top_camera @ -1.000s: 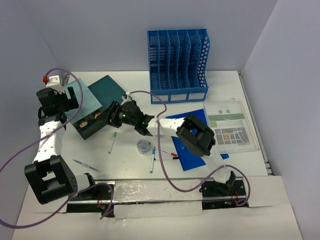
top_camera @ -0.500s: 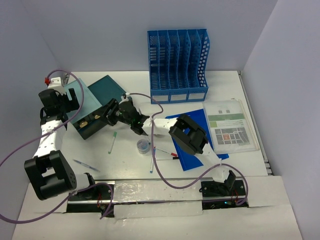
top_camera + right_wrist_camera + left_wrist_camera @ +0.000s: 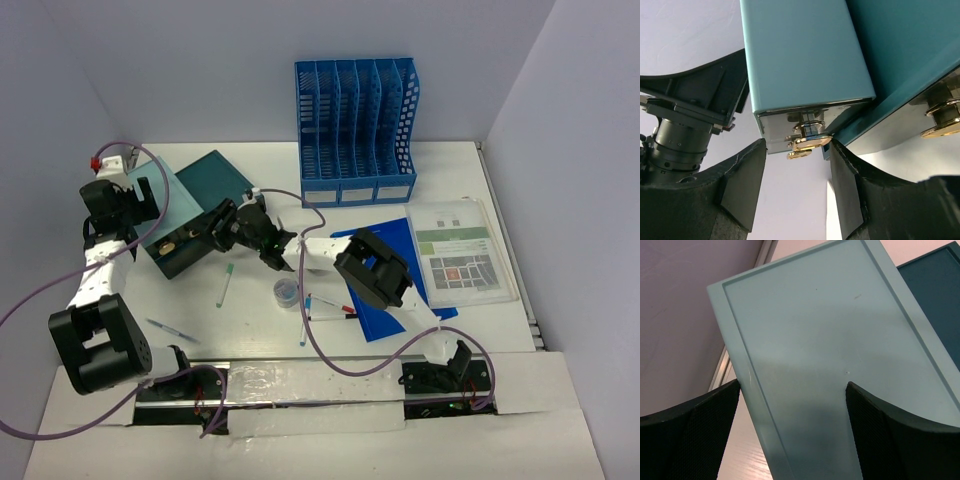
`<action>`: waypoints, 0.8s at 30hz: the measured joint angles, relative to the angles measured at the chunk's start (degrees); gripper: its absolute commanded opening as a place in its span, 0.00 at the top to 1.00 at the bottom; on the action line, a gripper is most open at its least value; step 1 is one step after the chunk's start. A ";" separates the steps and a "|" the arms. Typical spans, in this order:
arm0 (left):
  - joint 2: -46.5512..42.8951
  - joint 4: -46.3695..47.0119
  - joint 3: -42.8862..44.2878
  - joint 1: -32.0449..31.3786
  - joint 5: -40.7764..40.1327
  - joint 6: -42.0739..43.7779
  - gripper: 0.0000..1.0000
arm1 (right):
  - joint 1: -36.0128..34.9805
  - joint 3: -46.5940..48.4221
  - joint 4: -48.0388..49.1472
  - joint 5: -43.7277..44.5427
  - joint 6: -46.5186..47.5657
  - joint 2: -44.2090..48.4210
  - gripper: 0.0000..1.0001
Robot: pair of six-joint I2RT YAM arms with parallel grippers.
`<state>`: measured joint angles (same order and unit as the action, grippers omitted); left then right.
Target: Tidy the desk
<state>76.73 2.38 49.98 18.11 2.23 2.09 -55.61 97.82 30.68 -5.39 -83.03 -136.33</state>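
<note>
The white desk point(image 3: 452, 172) holds a teal case point(image 3: 215, 178) with gold clasps at the left. Its pale teal lid point(image 3: 165, 200) is raised. My left gripper point(image 3: 133, 205) is open at the lid's left side. In the left wrist view the lid point(image 3: 830, 335) fills the space past my open left gripper point(image 3: 792, 387). My right gripper point(image 3: 215, 232) is open at the case's front. In the right wrist view my right gripper point(image 3: 796, 150) has its jaws on either side of a gold clasp point(image 3: 807, 141), which touches the right finger point(image 3: 845, 175).
A blue file rack point(image 3: 355, 130) stands at the back. A blue folder point(image 3: 395, 290) and a sleeved printed sheet point(image 3: 462, 250) lie at the right. A green pen point(image 3: 227, 285), a small round container point(image 3: 287, 291), a blue pen point(image 3: 304, 320), a red pen point(image 3: 330, 305) and another pen point(image 3: 170, 330) lie in front.
My right gripper has moved left, up to the front of the case and its clasp. My left arm has shifted slightly by the lid.
</note>
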 measured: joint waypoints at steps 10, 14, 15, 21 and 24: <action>0.98 2.06 -0.05 0.06 0.01 -0.11 0.09 | 0.09 0.87 0.36 0.03 -2.01 -2.43 0.55; 1.00 2.34 -0.18 0.04 0.00 -0.12 0.09 | 0.13 0.78 2.17 -0.09 -3.09 -2.67 0.68; 1.00 2.46 -0.25 0.04 0.02 -0.11 0.09 | 0.13 0.56 2.48 -0.07 -3.35 -2.67 0.70; 1.00 2.73 -0.39 0.04 0.10 -0.17 0.09 | 0.15 -2.86 7.52 0.24 -3.68 -2.41 0.76; 0.98 2.70 -0.39 0.04 0.27 -0.34 0.09 | 0.15 -5.63 9.51 0.20 -3.50 -1.23 0.76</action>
<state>77.71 5.08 49.58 18.15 2.50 1.75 -55.46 92.19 40.19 -5.19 -86.53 -137.56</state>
